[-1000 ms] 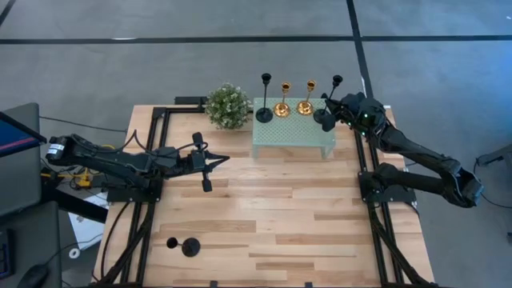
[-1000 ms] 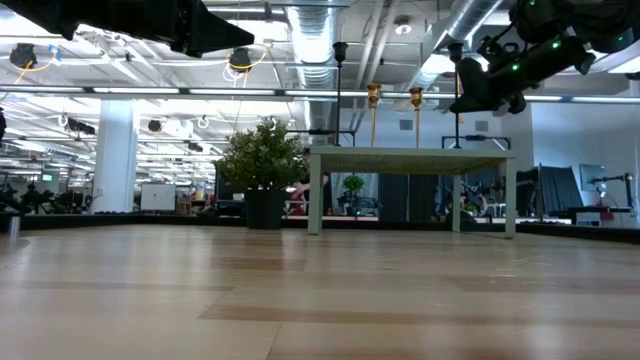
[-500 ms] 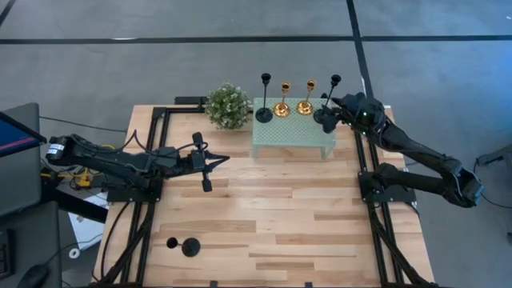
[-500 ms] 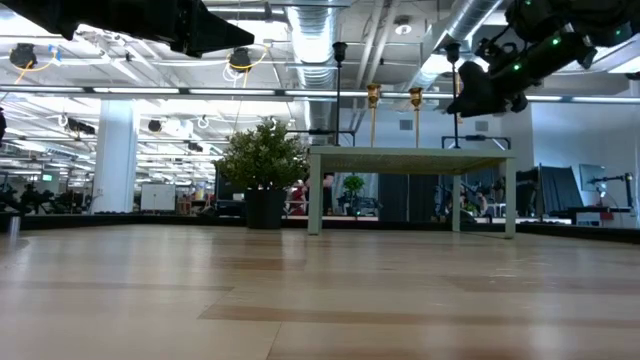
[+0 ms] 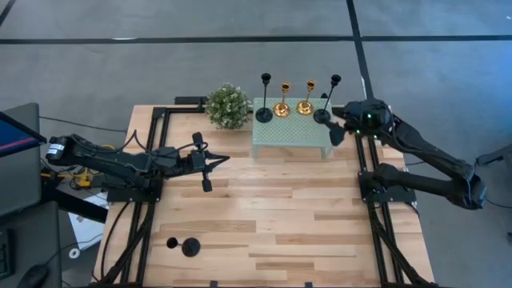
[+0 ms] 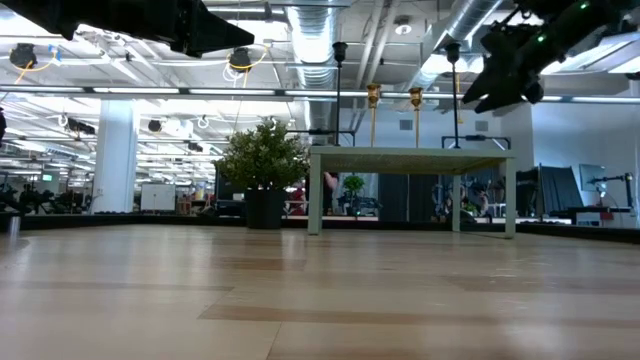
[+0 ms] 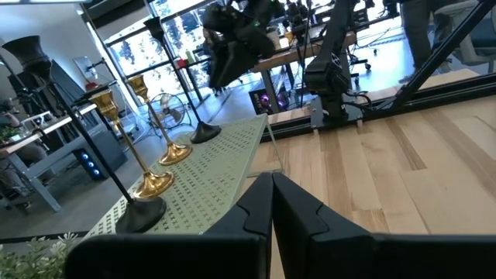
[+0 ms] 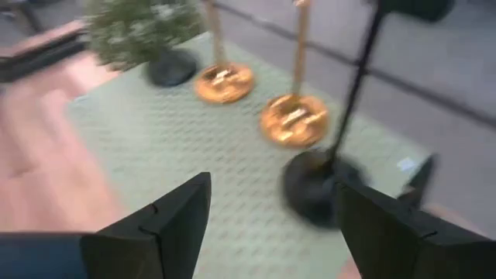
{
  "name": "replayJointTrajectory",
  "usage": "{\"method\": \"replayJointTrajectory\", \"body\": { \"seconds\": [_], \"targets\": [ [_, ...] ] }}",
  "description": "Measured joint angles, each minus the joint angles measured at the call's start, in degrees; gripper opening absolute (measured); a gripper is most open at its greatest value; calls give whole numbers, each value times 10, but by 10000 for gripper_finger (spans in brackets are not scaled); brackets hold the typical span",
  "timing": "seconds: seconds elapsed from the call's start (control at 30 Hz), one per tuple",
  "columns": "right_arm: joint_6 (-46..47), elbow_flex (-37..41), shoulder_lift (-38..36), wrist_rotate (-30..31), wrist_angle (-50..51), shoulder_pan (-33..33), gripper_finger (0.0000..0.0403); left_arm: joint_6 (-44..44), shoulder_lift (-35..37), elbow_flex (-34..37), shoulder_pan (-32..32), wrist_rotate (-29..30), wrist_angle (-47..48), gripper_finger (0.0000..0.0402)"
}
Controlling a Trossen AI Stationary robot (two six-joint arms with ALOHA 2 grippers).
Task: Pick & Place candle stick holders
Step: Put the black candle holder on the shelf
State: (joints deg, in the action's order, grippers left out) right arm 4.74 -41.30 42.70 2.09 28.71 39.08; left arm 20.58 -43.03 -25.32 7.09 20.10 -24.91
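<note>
On the mint-green perforated stand (image 5: pixel 294 138) stand two black candle stick holders (image 5: pixel 264 114) (image 5: pixel 322 115) on their disc bases, with two gold ones (image 5: pixel 282 108) (image 5: pixel 305 106) between them. My right gripper (image 5: pixel 336 128) hovers open just off the stand's right end, near the right black holder (image 8: pixel 314 194), and holds nothing. A third black holder (image 5: pixel 183 246) stands upright near the table's near left corner. My left gripper (image 5: pixel 224 159) waits shut over the table's left half.
A leafy green plant ball (image 5: pixel 228 106) sits at the stand's left end. Black frame rails (image 5: pixel 364 172) run along both table sides. Bare wood lies in front of the stand (image 6: pixel 410 160) down to the near edge.
My right gripper has opened and let go of the right black holder, which now stands upright on the stand's right end. The gripper has then drawn back toward the table's right and near edges, clear of the holder.
</note>
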Motion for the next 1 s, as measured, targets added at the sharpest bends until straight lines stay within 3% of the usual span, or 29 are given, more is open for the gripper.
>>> {"method": "replayJointTrajectory", "body": {
  "seconds": [0.2,0.37,0.8,1.0],
  "targets": [
    [69,0,-30,-37,71,-55,239,0,0,0,0,0,0,8],
    [73,0,-37,-38,94,-112,220,0,0,0,0,0,0,8],
    [62,32,-37,-36,83,-229,161,0,0,0,0,0,0,8],
    [39,75,-37,-36,12,-267,130,0,0,0,0,0,0,8]
  ]
}}
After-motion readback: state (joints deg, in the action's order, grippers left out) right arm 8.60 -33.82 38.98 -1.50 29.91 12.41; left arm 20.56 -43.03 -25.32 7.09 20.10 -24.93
